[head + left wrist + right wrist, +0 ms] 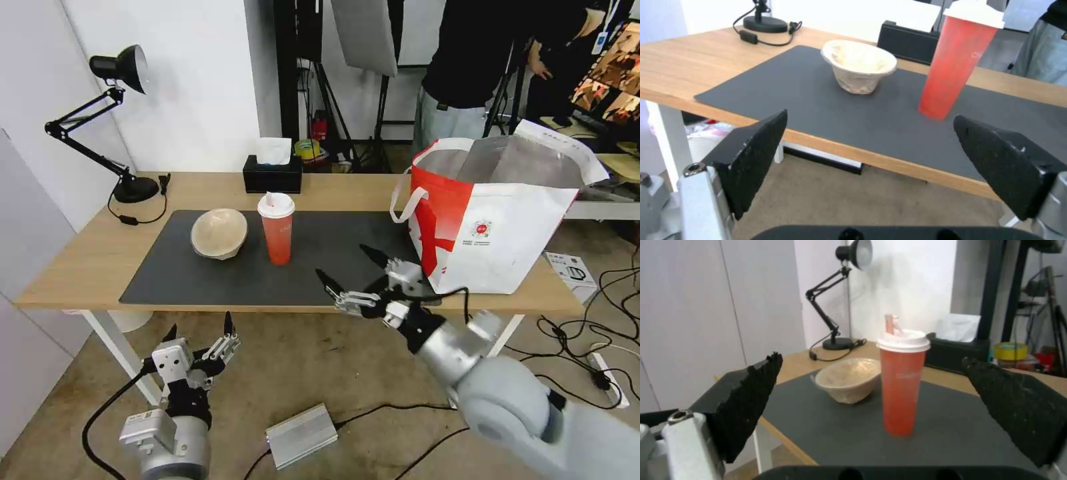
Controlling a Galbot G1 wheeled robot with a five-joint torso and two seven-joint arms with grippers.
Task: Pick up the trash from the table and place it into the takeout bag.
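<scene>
On the dark mat of the tabletop point(87, 267), the red drink cup point(277, 230) stands upright just beside the beige bowl point(219, 233). Off to its right, at the near edge, the right end effector point(352, 275) hangs wide open and empty, farther forward than the left end effector point(200, 331), spread empty below the edge. Behind the right one stands the takeout bag point(493, 220); its inside is partly visible.
</scene>
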